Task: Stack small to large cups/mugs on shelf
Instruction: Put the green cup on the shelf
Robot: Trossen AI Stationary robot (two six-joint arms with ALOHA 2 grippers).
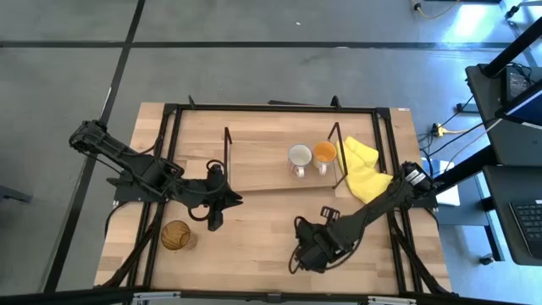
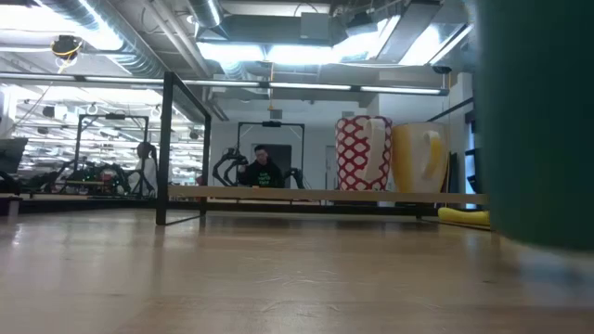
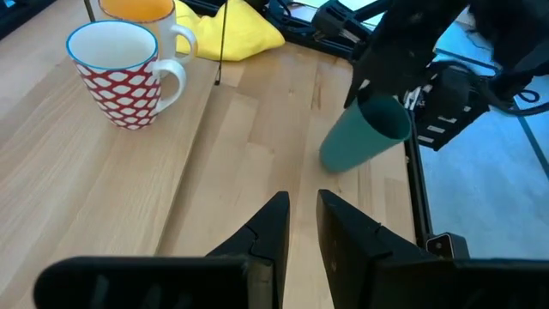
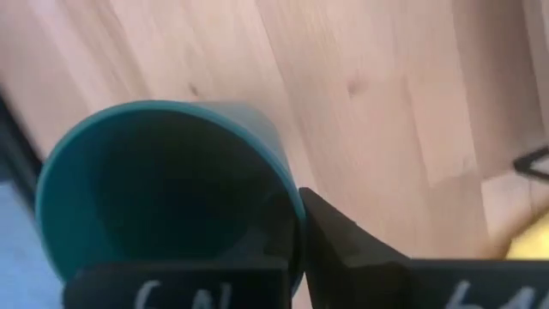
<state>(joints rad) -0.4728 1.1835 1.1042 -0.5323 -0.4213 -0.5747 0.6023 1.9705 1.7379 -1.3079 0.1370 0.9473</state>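
Cup rim in right tool

Two mugs, teal cup, amber tumbler.

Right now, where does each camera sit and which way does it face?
High: overhead, straight down on table, both arms, shelf.
Low: table-top height, level toward shelf; no arm, only green cup close.
Left wrist: over left gripper, toward red-patterned mug.
Right wrist: over right gripper, pinching the cup's rim.
Shared: green cup.
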